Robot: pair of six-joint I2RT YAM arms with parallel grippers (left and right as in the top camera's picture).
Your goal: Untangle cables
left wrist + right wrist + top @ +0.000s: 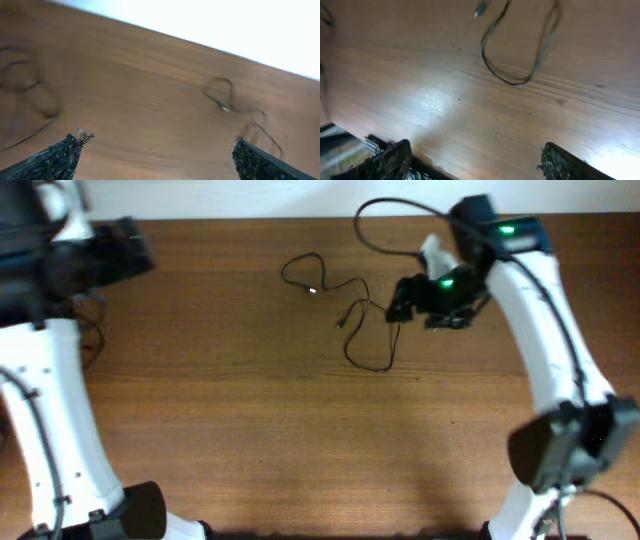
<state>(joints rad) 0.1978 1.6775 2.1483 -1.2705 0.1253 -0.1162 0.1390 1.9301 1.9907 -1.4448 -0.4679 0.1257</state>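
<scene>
The thin black cables (345,305) lie in loose loops on the brown table, centre back, with small plug ends showing. My right gripper (402,304) hovers just right of the loops, open and empty. In the right wrist view one loop (517,55) and a plug end (481,9) lie ahead of the wide-spread fingers (475,160). My left gripper (125,245) is at the far back left, near another looped cable. Its fingers (160,157) are spread wide and empty, and the cables (235,107) show blurred at the right.
A thicker black arm cable (385,225) arcs over the table behind the right gripper. The table's back edge (250,220) meets a white wall. Both arm bases (130,515) stand at the front corners.
</scene>
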